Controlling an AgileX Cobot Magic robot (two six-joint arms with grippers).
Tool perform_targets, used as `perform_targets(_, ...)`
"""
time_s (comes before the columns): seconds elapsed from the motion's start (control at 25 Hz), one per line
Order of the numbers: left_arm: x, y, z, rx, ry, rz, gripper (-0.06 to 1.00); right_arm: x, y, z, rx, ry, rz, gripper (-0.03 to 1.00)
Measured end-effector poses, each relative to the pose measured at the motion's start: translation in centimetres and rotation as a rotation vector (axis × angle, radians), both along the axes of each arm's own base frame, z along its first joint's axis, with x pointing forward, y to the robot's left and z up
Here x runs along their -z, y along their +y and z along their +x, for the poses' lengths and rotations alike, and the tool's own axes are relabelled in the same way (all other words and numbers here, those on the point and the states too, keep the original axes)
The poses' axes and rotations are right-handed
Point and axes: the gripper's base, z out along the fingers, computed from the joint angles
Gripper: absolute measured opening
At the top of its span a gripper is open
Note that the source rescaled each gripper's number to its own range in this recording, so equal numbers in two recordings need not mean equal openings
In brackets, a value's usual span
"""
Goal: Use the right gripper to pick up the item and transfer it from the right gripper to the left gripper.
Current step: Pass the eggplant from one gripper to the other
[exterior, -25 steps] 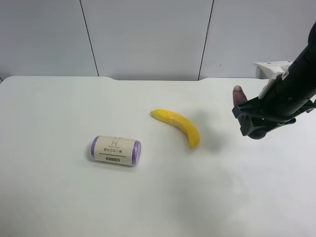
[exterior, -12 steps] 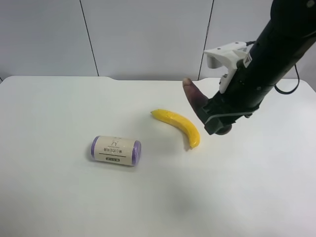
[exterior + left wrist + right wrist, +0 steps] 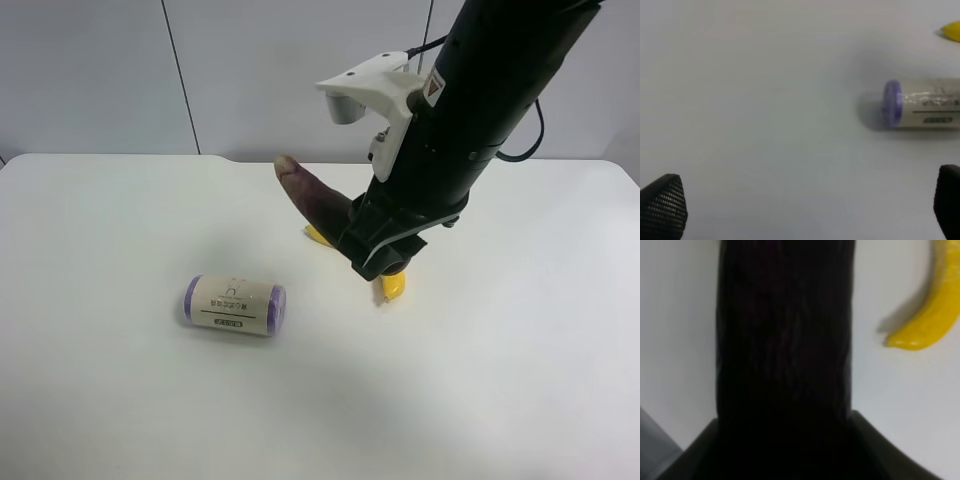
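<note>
The item, a dark purple eggplant (image 3: 312, 195), hangs in the air above the table with its pale stem end pointing toward the exterior high view's left. My right gripper (image 3: 375, 245) is shut on its thick end, over the banana. The right wrist view is filled by the eggplant's dark skin (image 3: 785, 350) running between the black fingers. My left gripper (image 3: 805, 205) is open with nothing between its fingertips (image 3: 662, 202); it looks down on bare table near the roll. The left arm does not show in the exterior high view.
A yellow banana (image 3: 393, 285) lies on the white table (image 3: 500, 400), mostly hidden under the right arm; its tip (image 3: 925, 320) shows beside the eggplant. A paper-labelled roll with purple ends (image 3: 235, 305) lies at left, also in the left wrist view (image 3: 922, 105).
The right arm has swung from the exterior high view's right edge toward the middle, carrying the eggplant over the banana. Roll and banana have not moved.
</note>
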Motion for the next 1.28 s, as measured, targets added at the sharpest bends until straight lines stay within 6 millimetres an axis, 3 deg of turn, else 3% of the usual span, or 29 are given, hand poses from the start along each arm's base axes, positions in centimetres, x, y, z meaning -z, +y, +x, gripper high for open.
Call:
perform_targets(0.36, -0.4, -0.8, 3.5, 0.263, 0.175, 0.132, 1.00, 0.3, 1.0, -0.5, -0.083, 0.119, 0.029, 0.00)
perform_targets(0.72, -3.3, -1.9, 6.1, 0.549, 0.206, 0.307, 1.00, 0.1, 1.5, -1.3, -0.121, 0.193, 0.089, 0.00)
perform_targets(1.28, -3.6, -5.3, 9.7, 0.844, 0.230, 0.551, 1.00, -0.3, 2.3, -1.9, -0.195, 0.244, 0.187, 0.00)
